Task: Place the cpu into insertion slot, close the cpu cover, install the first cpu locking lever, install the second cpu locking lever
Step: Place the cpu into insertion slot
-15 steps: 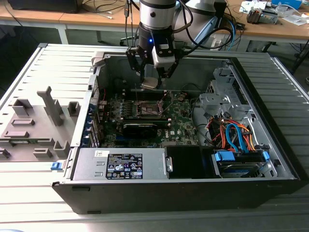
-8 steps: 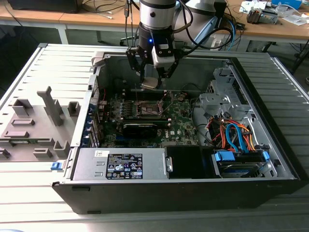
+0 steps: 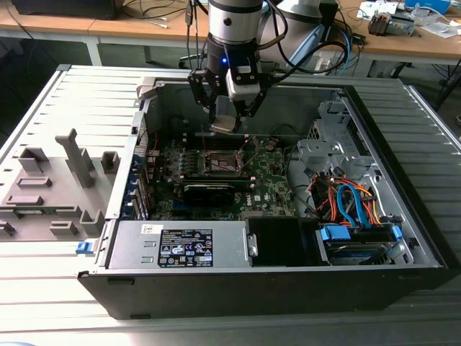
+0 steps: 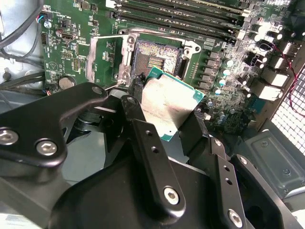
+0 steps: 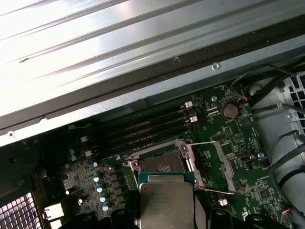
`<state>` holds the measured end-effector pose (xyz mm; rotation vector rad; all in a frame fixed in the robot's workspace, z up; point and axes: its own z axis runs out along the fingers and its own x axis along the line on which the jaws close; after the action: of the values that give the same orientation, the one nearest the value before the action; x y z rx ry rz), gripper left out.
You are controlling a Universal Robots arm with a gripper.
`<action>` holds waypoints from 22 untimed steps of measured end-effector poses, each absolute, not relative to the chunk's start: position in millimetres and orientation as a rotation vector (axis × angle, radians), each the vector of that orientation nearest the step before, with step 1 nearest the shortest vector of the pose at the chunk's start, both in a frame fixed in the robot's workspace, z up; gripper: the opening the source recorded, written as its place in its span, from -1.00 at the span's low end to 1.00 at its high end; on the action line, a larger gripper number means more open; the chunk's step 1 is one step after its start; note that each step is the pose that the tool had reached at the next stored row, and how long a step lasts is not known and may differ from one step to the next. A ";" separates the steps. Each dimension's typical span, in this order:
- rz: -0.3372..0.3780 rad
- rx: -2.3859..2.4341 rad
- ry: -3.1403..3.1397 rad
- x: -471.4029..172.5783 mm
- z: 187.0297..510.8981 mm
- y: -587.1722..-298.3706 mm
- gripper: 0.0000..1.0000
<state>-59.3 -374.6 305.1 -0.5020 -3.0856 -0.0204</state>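
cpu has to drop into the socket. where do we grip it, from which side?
By two opposite thin edges of the cpu, coming from above its metal face, as the gripper holds it near the insertion slot. It is a thin flat square, so an edge pinch probably best leaves the underside free to seat.

- In the exterior view the light is bright and even, coming from overhead. The ribbed tabletop looks pale and slightly washed out towards the exterior view's left.
- The inside of the computer case is dimmer, and its walls shade the green board.
- In the first wrist view, hard glare turns the ribbed metal sheet nearly white. The board is darker but in focus.
- In the second wrist view the black fingers, close to the lens, are soft and dark. The chip has a dull sheen.
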 end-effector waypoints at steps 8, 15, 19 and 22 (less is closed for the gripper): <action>-0.021 -0.518 -3.083 -59.3 305.1 -374.6 0.09; -0.021 -0.534 -3.080 -59.3 305.1 -374.6 0.09; -0.021 -0.544 -3.079 -59.3 305.1 -374.6 0.09; -0.021 -0.551 -3.078 -59.3 305.1 -374.6 0.09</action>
<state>-59.3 -374.6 305.1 -0.5506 -3.0775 -0.0208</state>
